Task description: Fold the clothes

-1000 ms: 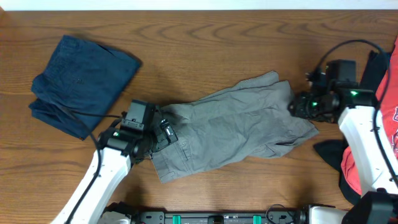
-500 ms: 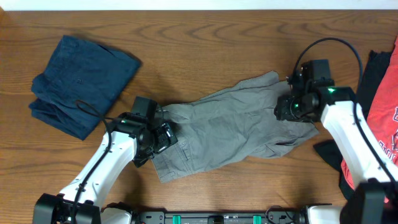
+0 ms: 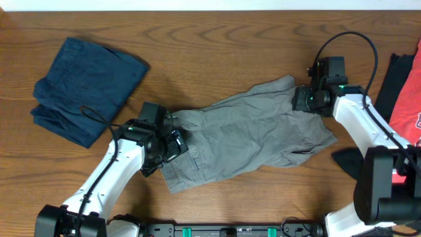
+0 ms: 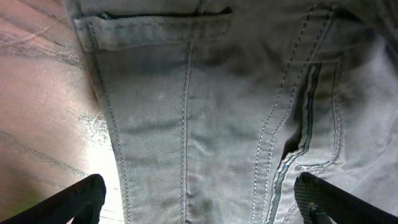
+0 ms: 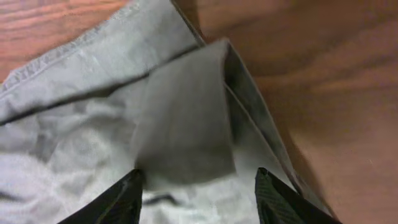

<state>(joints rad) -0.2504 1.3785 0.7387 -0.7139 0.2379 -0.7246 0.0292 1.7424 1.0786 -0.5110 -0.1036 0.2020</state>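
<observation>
Right fingers now lower over shorts hem, left fingers unmoved.

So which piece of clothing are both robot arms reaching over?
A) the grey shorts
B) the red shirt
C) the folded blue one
A: the left arm and the right arm both have their jaws over the grey shorts, one at each end. The folded blue one lies apart at the left, and the red shirt at the right edge.
</observation>
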